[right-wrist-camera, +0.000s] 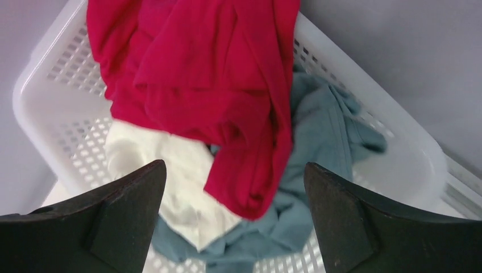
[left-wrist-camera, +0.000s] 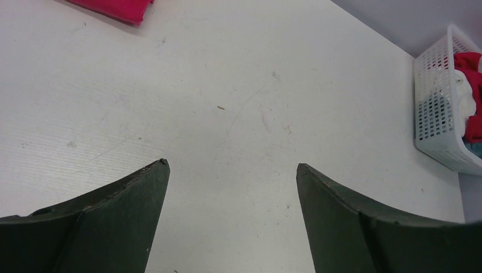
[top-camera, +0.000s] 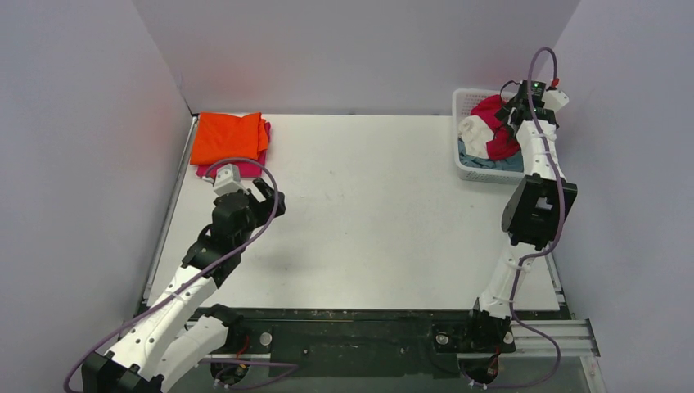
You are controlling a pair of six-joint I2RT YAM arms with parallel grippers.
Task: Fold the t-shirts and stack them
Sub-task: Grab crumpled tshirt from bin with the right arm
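Observation:
A folded orange t-shirt point(top-camera: 229, 137) lies on a magenta pink t-shirt point(top-camera: 214, 170) at the back left of the table. The pink shirt's corner shows in the left wrist view point(left-wrist-camera: 116, 8). My left gripper point(top-camera: 268, 196) point(left-wrist-camera: 232, 166) is open and empty, well above bare table in front of that stack. The crimson red point(right-wrist-camera: 199, 74), cream white point(right-wrist-camera: 170, 170) and teal blue point(right-wrist-camera: 318, 131) t-shirts lie crumpled in the white basket point(top-camera: 466, 168). My right gripper point(top-camera: 514, 110) point(right-wrist-camera: 234, 168) is open and empty just above them, over the hanging edge of the red shirt.
The white lattice basket point(right-wrist-camera: 45, 114) stands at the back right corner against the grey walls, and also shows in the left wrist view point(left-wrist-camera: 440, 114). Grey walls enclose the table on three sides. The white table top point(top-camera: 368, 205) stretches between stack and basket.

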